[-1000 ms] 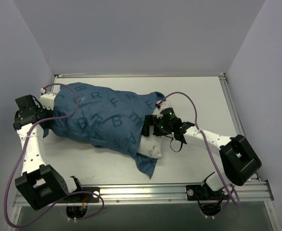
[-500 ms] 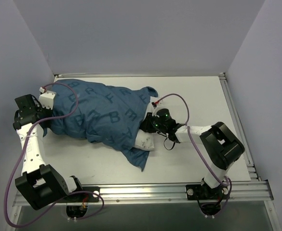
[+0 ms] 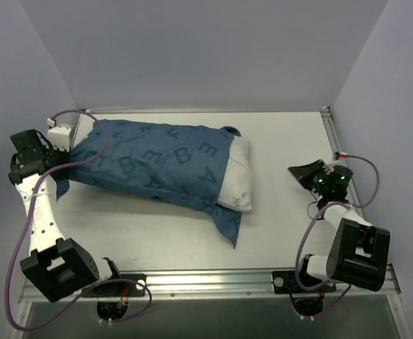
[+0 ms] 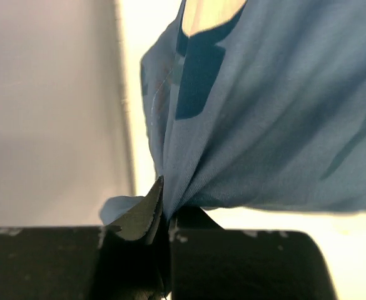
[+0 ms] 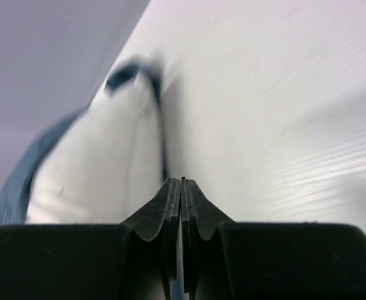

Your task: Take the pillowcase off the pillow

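Pillowcase (image 3: 157, 166) axis left–right | left gripper (image 4: 164, 215) clamped on left end | pillow (image 3: 238, 180) bare rightward — right gripper (image 5: 181, 187) nearer, jaws together, empty

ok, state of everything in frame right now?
pillowcase: covers most of the pillow, left end bunched in the left gripper.
pillow: lying flat, only its right end bare.
left gripper: shut on the pillowcase.
right gripper: shut, empty, apart from the pillow.
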Tool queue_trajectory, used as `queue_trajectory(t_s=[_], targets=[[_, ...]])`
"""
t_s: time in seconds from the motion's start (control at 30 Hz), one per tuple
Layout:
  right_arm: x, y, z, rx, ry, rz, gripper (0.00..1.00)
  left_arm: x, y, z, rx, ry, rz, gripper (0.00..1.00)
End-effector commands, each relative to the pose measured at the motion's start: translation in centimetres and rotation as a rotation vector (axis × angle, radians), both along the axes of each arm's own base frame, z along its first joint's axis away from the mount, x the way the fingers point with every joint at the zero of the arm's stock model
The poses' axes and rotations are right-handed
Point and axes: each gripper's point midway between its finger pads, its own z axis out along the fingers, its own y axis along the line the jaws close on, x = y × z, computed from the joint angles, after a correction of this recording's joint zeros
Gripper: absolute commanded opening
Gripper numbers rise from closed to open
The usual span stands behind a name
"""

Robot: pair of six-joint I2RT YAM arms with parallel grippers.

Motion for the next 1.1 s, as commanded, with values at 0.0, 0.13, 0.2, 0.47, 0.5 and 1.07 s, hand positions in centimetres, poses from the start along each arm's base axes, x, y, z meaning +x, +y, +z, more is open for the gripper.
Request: queue_trajectory(t_s=[0.0,0.13,0.2,0.47,0.5,1.07], targets=[[0.2,-6.3,2.8,0.032,-0.047,-0.205,0.0,0.7,6.1,6.9,0.197,-0.164,0.161,0.02],[0.4,-8.6,3.5,-0.027,-0.035,-0.202,0.0,0.7,5.2,7.7,0.175,-0.192,0.117,0.02],[0.4,-8.0,3.8,-0.027,-0.055,-0.176,0.0,0.5,4.1,7.8,0.146,-0.201,0.08,0.02],[-1.6,5.1,3.1,-0.193,-0.031,0.274,0.37,0.8,0.3,6.9,0.078,-0.201,-0.022,0.02],[-2.4,6.2,3.3,-0.182,-0.032,0.303,0.59,0.8,0.2,6.9,0.077,-0.201,-0.022,0.02],[-9.3,17.7,2.3,0.098,-0.084,0.523,1.0,1.2,-2.0,7.1,0.084,-0.198,-0.059,0.02]])
